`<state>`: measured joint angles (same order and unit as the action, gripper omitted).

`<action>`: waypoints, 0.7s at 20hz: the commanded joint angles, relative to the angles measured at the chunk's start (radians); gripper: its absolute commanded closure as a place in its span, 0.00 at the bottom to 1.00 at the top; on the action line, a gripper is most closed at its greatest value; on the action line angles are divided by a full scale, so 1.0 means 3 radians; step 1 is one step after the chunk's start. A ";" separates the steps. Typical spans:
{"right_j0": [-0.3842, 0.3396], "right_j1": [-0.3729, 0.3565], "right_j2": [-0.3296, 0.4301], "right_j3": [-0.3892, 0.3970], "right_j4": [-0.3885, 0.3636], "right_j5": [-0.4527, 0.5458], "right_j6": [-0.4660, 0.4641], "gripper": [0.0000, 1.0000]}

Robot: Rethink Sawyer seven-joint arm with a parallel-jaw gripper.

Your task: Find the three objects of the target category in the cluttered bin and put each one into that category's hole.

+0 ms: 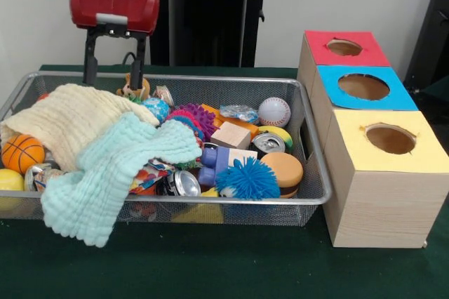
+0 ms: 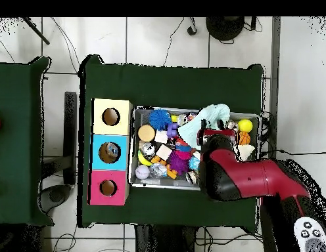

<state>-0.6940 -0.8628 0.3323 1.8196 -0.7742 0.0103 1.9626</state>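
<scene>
The wire mesh bin [image 1: 210,201] is full of toys and two cloths; it also shows in the overhead view [image 2: 132,147]. One crumpled clear bottle with a blue label [image 1: 238,112] lies at the bin's far side beside a baseball [image 1: 273,111]; it also shows in the overhead view [image 2: 158,170]. I cannot pick out the other bottles; they may lie under the cloths. My gripper [image 1: 114,78] hangs open and empty over the bin's left part, above the mint cloth. In the overhead view my gripper [image 2: 215,136] sits under the red wrist.
Three wooden boxes with round holes stand right of the bin: red top [image 1: 345,48], blue top [image 1: 363,87], yellow top [image 1: 390,139]. A mint cloth [image 1: 112,173] hangs over the front rim. Silver cans [image 1: 181,184], a blue spiky ball [image 1: 247,178] and a small basketball [image 1: 21,153] lie in the bin.
</scene>
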 commanded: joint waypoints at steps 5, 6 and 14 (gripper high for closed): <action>0.0226 0.0119 0.0005 0.0281 0.0189 0.0471 0.0208 0.00; 0.0254 0.0130 -0.0027 0.0304 0.0221 0.0467 0.0248 0.00; 0.0582 0.0234 -0.0433 0.0371 0.0361 0.0226 0.0499 0.00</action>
<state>-0.5566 -0.8565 0.2788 1.8575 -0.7019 0.0162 1.9626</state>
